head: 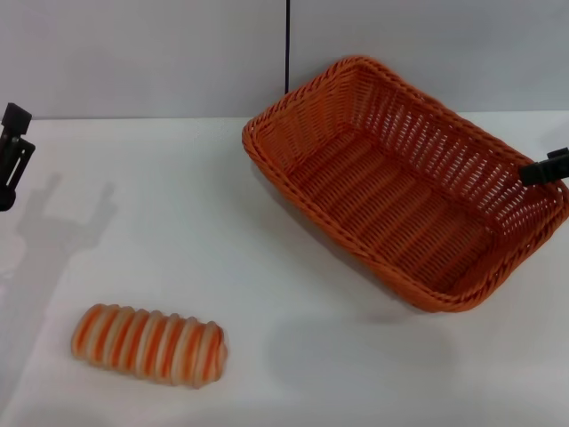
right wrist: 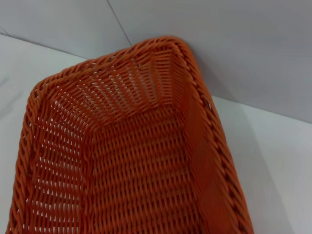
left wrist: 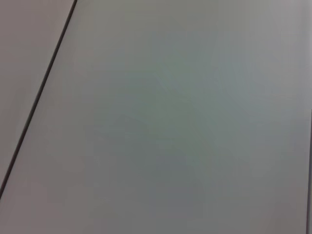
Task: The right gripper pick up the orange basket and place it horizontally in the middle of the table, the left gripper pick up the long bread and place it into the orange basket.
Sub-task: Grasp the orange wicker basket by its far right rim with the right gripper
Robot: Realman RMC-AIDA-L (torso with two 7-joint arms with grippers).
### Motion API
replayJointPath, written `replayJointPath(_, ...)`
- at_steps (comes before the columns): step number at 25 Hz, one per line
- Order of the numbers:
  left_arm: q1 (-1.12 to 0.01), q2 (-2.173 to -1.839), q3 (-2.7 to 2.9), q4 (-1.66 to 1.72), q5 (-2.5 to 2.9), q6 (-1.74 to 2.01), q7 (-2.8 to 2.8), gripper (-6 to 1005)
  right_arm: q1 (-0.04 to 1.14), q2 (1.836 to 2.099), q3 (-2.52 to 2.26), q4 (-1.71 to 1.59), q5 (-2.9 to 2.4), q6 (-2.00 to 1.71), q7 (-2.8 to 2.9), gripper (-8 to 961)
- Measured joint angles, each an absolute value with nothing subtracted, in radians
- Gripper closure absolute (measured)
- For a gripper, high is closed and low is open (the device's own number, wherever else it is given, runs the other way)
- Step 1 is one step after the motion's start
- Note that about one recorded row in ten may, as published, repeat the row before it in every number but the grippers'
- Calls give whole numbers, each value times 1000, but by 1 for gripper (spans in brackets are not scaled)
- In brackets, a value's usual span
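- Gripping the basket (head: 404, 182) is the step in hand, judged from the right gripper (head: 544, 169) sitting at the basket's right-hand rim at the edge of the head view.
- Right gripper state: only a dark finger shows against the rim. Whether it is clamped on the weave cannot be told.
- Basket position: right half of the table (head: 178, 222), set diagonally, one corner toward the back wall. A shadow under its near corner suggests that end may be off the surface; this is not certain.
- Basket content: none. The right wrist view looks straight into the bare woven floor of the basket (right wrist: 141, 161).
- Bread (head: 149, 344) position: near-left part of the table, lying flat, well apart from the basket.
- Left gripper (head: 12, 151) position: far left edge of the head view, raised over the table, well apart from the bread. Its jaws are open. The left wrist view shows only a plain pale surface with a dark line.
- Next move, right arm: take a firm hold on the rim, carry the basket toward the table centre, turn it until its long side runs left to right, then set it down flat.
- Next move, left arm: remain clear until the basket is set down; the bread pick follows.
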State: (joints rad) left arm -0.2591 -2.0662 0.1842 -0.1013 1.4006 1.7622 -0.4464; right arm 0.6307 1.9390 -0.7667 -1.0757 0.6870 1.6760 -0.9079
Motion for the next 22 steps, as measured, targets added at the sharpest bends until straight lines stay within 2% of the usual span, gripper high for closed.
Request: replayJointPath(22, -252, -2065, 184, -100, 1400, 1766, -448, 155, 630, 1949, -768, -995, 686, 1637, -902, 360)
